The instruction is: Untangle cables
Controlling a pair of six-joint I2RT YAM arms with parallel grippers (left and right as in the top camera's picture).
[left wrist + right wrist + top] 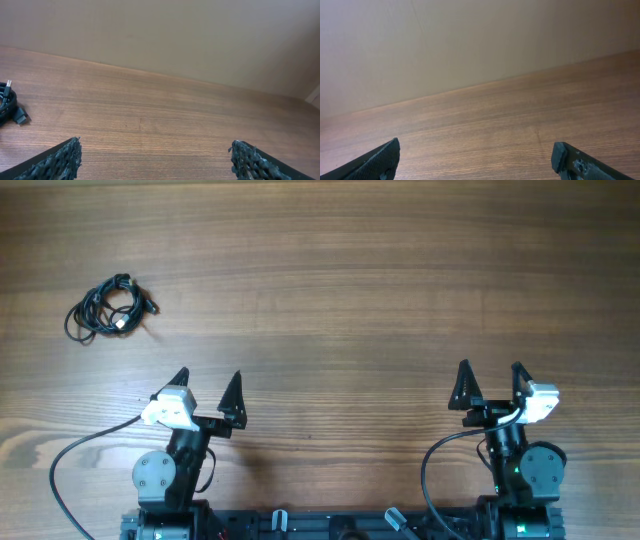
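Observation:
The cables [108, 308] lie as a small coiled black bundle with plug ends on the wooden table at the far left; the left wrist view catches only their edge [9, 106] at its left border. My left gripper [207, 377] stands open near the front of the table, below and to the right of the bundle, well apart from it, with bare wood between its fingers [60, 160]. My right gripper [490, 369] is open at the front right, far from the cables, nothing between its fingers [572, 161]. The right wrist view shows no cables.
The wooden table [340, 270] stretches across the whole overhead view. Thick black arm wires [70, 455] loop beside each arm base at the front edge. A plain beige wall [470, 40] stands behind the table's far edge.

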